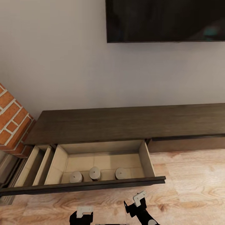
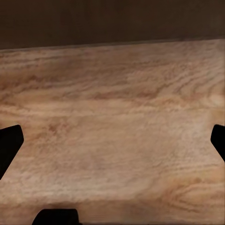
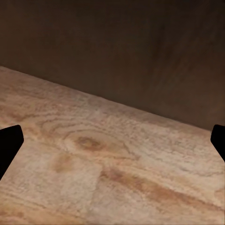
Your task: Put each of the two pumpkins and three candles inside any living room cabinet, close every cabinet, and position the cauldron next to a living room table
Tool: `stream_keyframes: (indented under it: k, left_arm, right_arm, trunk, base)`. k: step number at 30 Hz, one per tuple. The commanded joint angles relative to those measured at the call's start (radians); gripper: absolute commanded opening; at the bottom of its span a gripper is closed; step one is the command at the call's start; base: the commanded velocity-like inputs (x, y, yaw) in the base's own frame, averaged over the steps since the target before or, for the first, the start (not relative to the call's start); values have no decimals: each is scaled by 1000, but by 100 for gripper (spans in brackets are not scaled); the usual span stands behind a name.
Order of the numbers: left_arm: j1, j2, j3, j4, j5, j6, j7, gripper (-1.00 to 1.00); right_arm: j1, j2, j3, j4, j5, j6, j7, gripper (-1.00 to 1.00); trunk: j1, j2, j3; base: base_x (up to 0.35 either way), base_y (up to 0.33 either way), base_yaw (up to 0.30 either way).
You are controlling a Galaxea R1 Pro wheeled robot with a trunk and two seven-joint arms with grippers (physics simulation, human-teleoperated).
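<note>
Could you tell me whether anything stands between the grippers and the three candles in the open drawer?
Yes. The pulled-out drawer's dark front panel runs between both grippers and the three candles, which stand just behind it. The left gripper and right gripper are low over the wooden floor; the drawer is open above.

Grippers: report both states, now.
Left gripper: open, holding nothing, over the wooden floor.
Right gripper: open, holding nothing.
</note>
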Motion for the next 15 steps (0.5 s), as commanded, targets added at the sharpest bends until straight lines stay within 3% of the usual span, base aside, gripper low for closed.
stream_keyframes:
  k: [1, 15]
  left_arm:
    - [0, 0, 0, 0, 0, 0, 0, 100]
    - [0, 1, 3, -3, 1, 0, 1, 100]
  right_arm:
    - [0, 0, 0, 0, 0, 0, 0, 100]
    - [0, 0, 0, 0, 1, -1, 0, 100]
  trunk:
    - [4, -7, -3]
    - [58, -105, -47]
  base:
    - [0, 0, 0]
    - [0, 0, 0]
